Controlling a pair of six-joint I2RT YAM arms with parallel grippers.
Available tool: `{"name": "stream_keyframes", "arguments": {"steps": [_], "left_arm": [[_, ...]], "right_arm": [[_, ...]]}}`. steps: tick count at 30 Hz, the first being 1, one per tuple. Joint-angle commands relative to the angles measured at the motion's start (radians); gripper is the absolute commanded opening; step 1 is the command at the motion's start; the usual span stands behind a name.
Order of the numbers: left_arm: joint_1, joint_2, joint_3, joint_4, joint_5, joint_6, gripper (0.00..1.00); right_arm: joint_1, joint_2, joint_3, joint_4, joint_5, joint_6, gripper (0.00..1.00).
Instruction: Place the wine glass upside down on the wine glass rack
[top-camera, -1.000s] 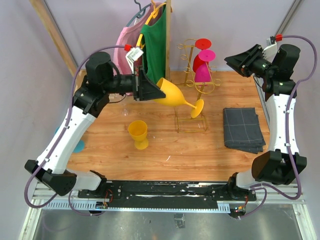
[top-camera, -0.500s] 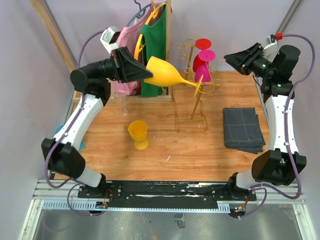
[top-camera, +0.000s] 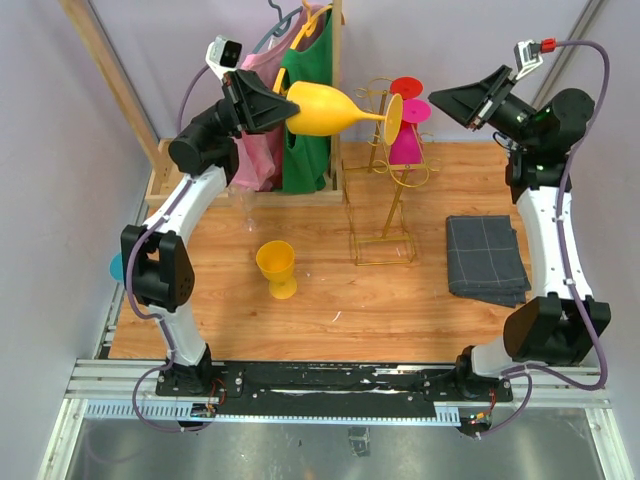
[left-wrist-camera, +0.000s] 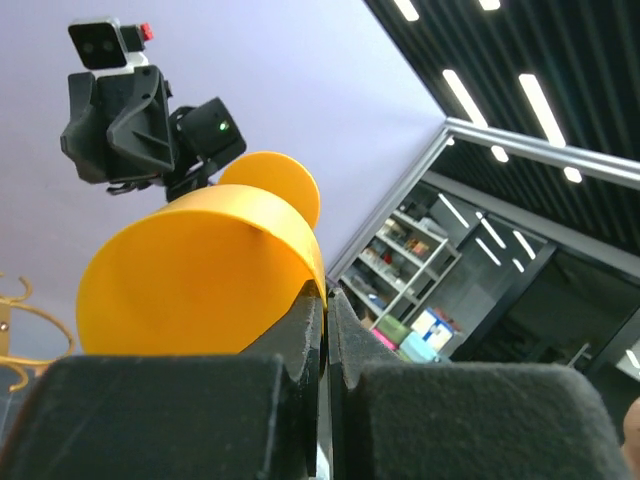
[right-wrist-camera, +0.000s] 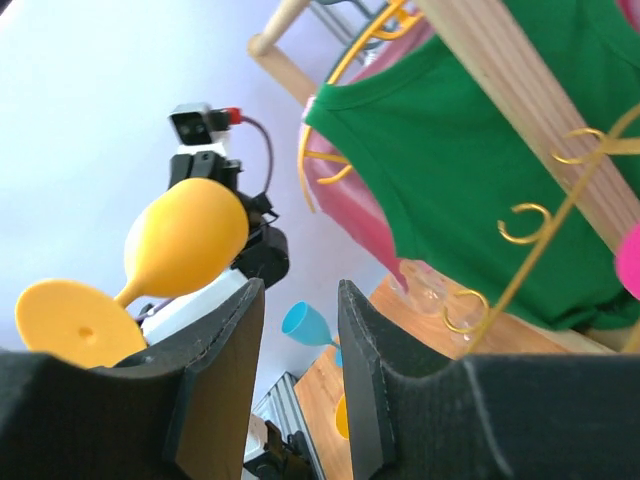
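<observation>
Lilac wall (top-camera: 450, 40), left jaws pinching wine glass (top-camera: 322, 108)

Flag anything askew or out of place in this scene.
The yellow wine glass is held sideways in mid-air by the left gripper, foot toward the gold rack, not yet upside down. Nothing looks spilled or broken.

Wooden desk (top-camera: 330, 300) holds several items.
Yellow goblet (top-camera: 277, 268) stands left of the wine glass rack (top-camera: 392, 210); folded grey cloth (top-camera: 487, 259) lies right; wooden clothes rack (top-camera: 250, 195) behind.

Grey cloth (top-camera: 487, 258), yellow goblet (top-camera: 277, 268)
</observation>
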Motion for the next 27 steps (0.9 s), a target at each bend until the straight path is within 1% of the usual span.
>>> {"name": "stream_keyframes", "arguments": {"steps": [1, 2, 6, 9, 11, 17, 27], "left_arm": [[0.005, 0.015, 0.048, 0.264, -0.118, -0.091, 0.00], [0.005, 0.018, 0.049, 0.263, -0.133, -0.095, 0.00], [0.006, 0.019, 0.049, 0.266, -0.167, -0.104, 0.00], [0.006, 0.013, 0.041, 0.265, -0.176, -0.106, 0.00], [0.005, 0.008, 0.033, 0.266, -0.181, -0.107, 0.00], [0.006, -0.001, 0.021, 0.265, -0.187, -0.109, 0.00], [0.005, -0.003, 0.021, 0.264, -0.191, -0.107, 0.00]], "right_arm": [[0.049, 0.055, 0.005, 0.385, -0.065, 0.237, 0.37], [0.054, 0.071, 0.009, 0.493, -0.064, 0.292, 0.37], [0.076, 0.156, 0.051, 0.798, -0.040, 0.572, 0.37], [0.096, 0.218, 0.087, 0.969, -0.002, 0.728, 0.37], [0.109, 0.250, 0.107, 1.042, 0.026, 0.795, 0.37], [0.175, 0.303, 0.153, 1.124, 0.094, 0.885, 0.36], [0.256, 0.316, 0.221, 1.116, 0.107, 0.897, 0.37]]}}
